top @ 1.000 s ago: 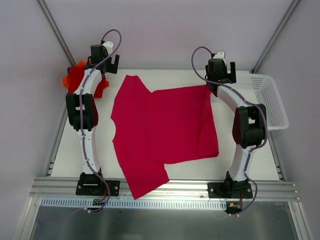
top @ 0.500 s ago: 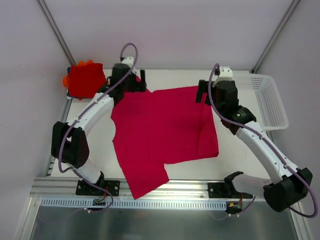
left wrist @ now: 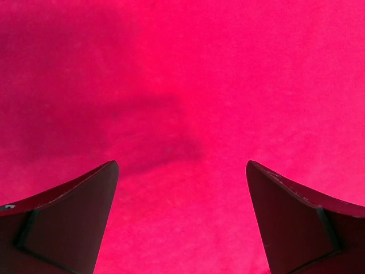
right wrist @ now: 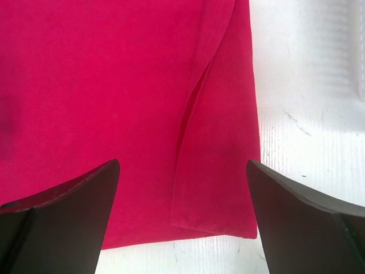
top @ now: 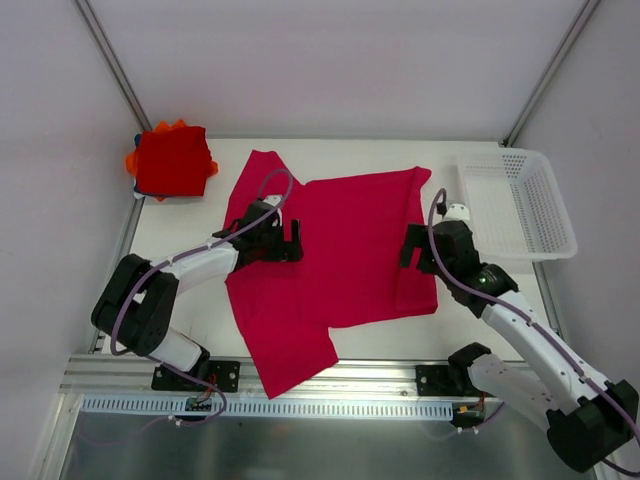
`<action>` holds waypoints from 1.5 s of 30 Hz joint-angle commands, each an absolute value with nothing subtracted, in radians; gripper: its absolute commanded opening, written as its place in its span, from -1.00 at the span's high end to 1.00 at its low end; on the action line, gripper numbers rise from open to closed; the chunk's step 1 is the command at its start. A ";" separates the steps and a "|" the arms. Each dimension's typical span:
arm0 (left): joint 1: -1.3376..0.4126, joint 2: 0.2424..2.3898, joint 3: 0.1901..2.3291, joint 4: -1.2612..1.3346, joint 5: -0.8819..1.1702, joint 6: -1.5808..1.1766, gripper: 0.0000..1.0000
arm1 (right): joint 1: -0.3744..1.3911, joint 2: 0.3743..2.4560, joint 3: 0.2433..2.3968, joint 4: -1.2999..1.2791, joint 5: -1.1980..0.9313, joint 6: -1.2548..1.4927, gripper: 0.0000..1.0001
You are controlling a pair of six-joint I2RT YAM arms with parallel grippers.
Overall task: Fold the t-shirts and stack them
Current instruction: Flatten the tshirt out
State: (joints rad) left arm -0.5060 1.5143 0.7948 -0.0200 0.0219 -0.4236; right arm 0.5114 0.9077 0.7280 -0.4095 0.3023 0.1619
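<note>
A crimson-pink t-shirt (top: 350,225) lies spread across the middle of the white table (top: 190,215), partly folded, with one sleeve hanging past the near edge. My left gripper (top: 296,240) hovers open low over its left half, and only crimson cloth (left wrist: 182,85) shows between the fingers. My right gripper (top: 407,248) is open over the shirt's right side, where a folded flap (right wrist: 219,165) ends at the hem beside bare table. A stack of folded t-shirts (top: 172,160), bright red on top with orange and blue edges, sits at the far left corner.
A white perforated basket (top: 515,157) stands at the far right of the table. Metal frame posts rise at both far corners. The aluminium rail (top: 330,372) with the arm bases runs along the near edge.
Both arms have swung from the far edge of the table down over the shirt's middle. The left arm no longer covers the folded stack. The shirt has not moved.
</note>
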 commanded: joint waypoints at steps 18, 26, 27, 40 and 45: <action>-0.543 1.540 0.663 0.218 0.146 -0.492 -0.91 | 0.548 0.661 0.652 -0.537 0.353 0.282 -0.90; -0.538 1.574 0.695 0.115 0.049 -0.451 -0.91 | 0.548 0.624 0.655 -0.574 0.379 0.284 -0.90; -0.538 1.565 0.696 0.076 0.029 -0.442 -0.92 | 0.546 0.621 0.655 -0.575 0.380 0.284 -0.90; -0.472 1.431 0.718 -0.176 -0.141 -0.413 -0.96 | 0.548 0.620 0.655 -0.574 0.390 0.276 -0.91; -0.471 1.405 0.729 -0.193 -0.164 -0.414 -0.95 | 0.546 0.629 0.652 -0.563 0.362 0.287 -0.91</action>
State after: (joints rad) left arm -0.4759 1.4536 0.7227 -0.1379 -0.1249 -0.4335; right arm 0.5415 0.6273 0.6483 -0.5724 0.3622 0.2699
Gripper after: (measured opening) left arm 0.977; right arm 0.953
